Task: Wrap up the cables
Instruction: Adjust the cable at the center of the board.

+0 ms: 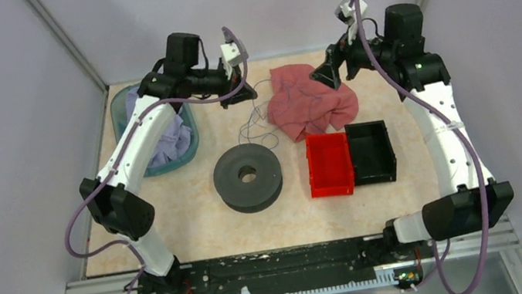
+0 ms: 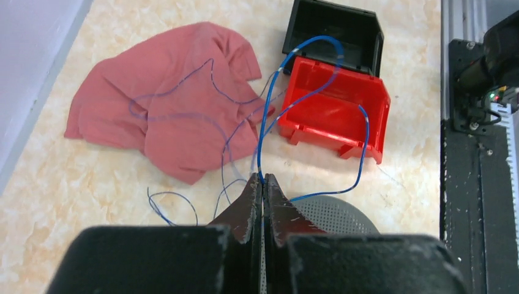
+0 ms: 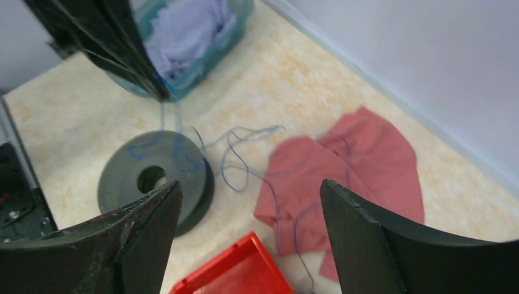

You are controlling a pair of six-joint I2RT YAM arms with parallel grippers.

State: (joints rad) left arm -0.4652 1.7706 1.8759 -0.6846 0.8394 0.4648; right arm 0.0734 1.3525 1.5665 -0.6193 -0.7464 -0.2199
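Trailing from the clenched left gripper (image 2: 263, 184), the cables (image 2: 264, 122) (thin blue loops) are being pinched, draping across the pink cloth (image 2: 171, 86). The right gripper (image 3: 250, 190) is being held released, empty.

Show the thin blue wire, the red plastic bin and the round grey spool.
Thin blue wire (image 2: 262, 141), left wrist view: rising strand.
Red plastic bin (image 1: 328, 164), top view: floor.
Round grey spool (image 1: 228, 181), top view: flat face.
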